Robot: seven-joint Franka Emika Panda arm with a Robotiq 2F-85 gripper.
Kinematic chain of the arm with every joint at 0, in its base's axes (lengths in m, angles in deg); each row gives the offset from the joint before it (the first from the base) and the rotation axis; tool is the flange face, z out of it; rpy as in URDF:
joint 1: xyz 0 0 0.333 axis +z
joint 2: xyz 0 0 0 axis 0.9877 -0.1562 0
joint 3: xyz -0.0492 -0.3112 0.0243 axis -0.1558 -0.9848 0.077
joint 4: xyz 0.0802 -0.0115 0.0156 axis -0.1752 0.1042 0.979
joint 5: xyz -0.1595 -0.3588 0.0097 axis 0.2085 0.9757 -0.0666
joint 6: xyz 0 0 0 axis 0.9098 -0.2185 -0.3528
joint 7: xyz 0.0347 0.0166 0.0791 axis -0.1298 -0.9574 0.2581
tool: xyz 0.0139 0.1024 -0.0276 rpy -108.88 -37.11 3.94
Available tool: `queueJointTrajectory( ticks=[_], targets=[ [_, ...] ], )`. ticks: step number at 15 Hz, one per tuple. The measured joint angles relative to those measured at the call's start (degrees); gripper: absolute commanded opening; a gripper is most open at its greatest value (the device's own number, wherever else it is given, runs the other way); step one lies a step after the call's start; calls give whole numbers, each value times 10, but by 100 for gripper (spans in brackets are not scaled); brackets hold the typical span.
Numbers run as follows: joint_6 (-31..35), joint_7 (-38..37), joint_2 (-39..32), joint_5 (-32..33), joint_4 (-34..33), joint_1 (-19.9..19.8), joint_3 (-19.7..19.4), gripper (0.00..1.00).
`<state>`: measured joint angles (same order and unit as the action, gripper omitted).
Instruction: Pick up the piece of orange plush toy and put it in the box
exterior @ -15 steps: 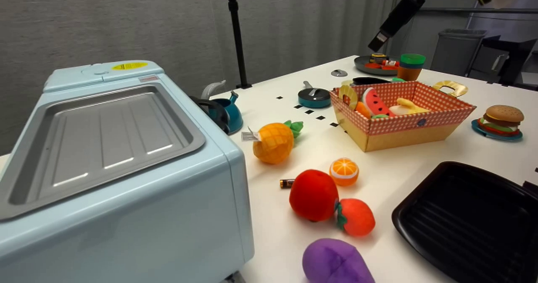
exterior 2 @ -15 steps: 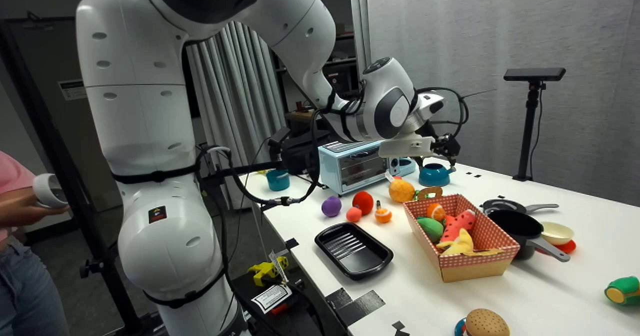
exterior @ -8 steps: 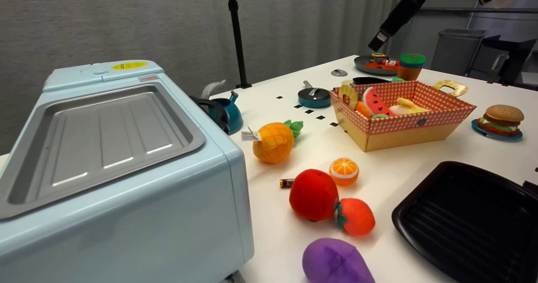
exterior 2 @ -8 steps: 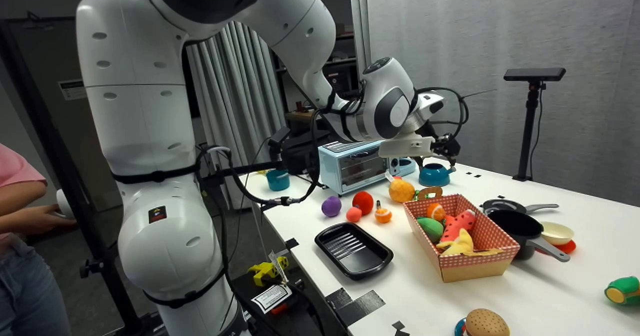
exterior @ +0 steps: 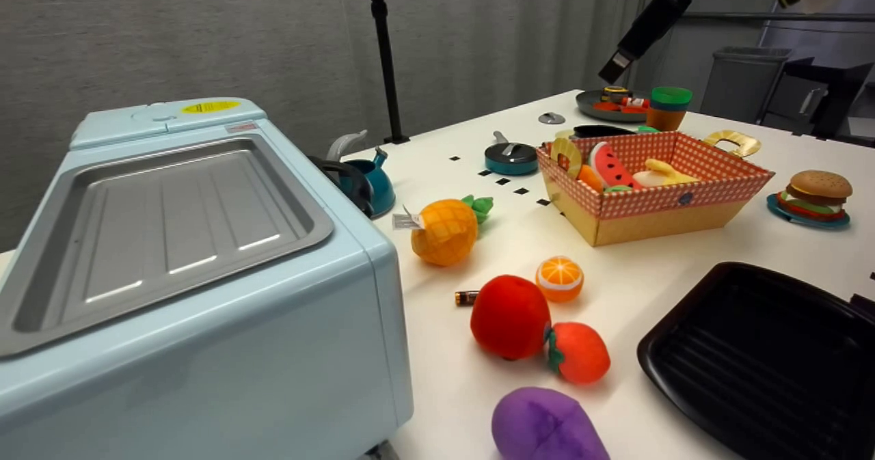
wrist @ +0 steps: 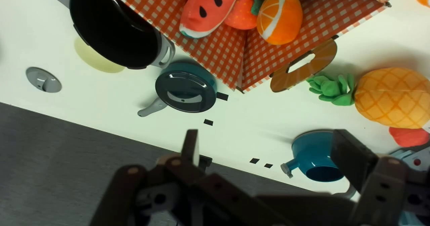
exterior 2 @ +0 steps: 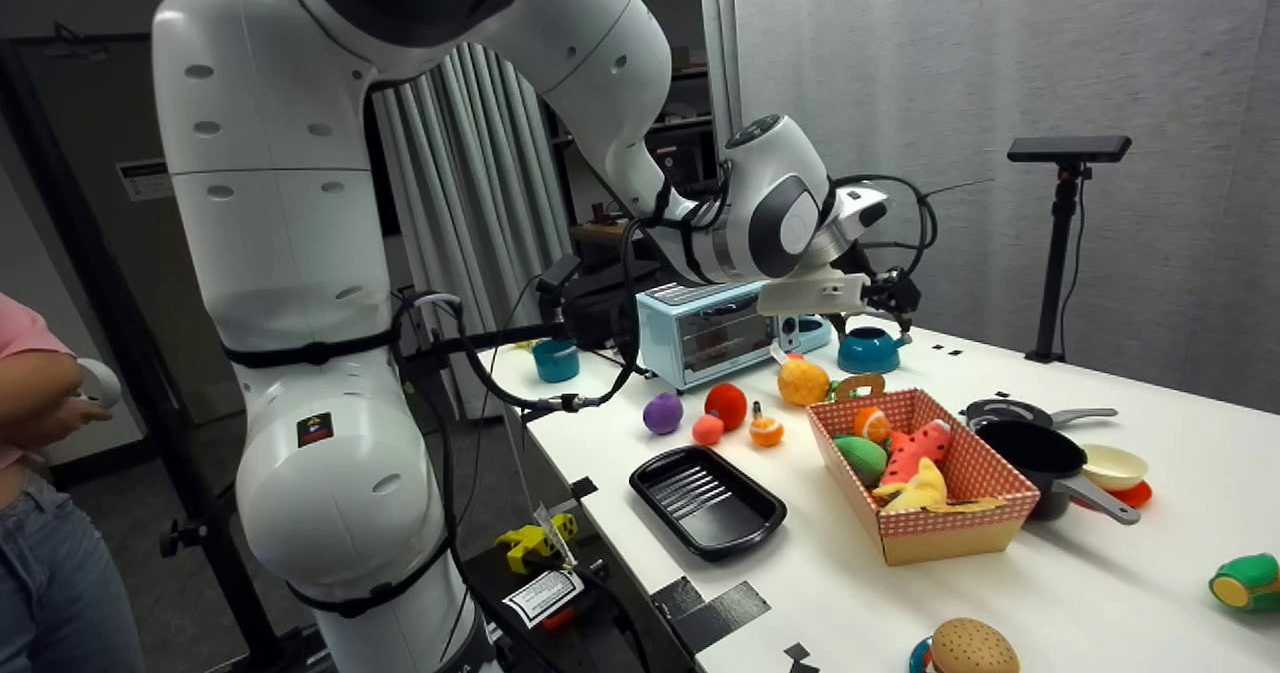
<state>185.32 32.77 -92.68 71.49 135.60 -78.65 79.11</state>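
A piece of orange plush toy with a white band and segmented face (exterior: 560, 279) lies on the table beside the red tomato; it also shows in an exterior view (exterior 2: 766, 431). A similar orange piece lies in the box with other plush food, in an exterior view (exterior 2: 872, 424) and in the wrist view (wrist: 280, 17). No separate plain orange wedge shows. The box (exterior: 660, 224), checked red and white, stands open; it is also in an exterior view (exterior 2: 945, 545) and the wrist view (wrist: 220, 53). My gripper (wrist: 266, 138) is open and empty, held above the table.
The pineapple (exterior: 444, 233), tomato (exterior: 510, 318), strawberry (exterior: 580, 353) and purple plush (exterior: 545, 422) lie near the table orange. A black tray (exterior: 765, 357), toy oven (exterior: 205, 323), teal kettle (wrist: 314, 155), lidded pan (wrist: 186, 86) and black pot (wrist: 112, 28) stand around the box.
The arm, the gripper and the objects have not visibly moved. Only the person at the left edge of an exterior view has shifted, moving a hand with a white device.
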Motion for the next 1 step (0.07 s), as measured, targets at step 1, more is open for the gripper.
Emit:
queueJointTrajectory(
  ticks=[1],
  targets=[
    [0,0,0,0,0,0,0,100]
  ],
)
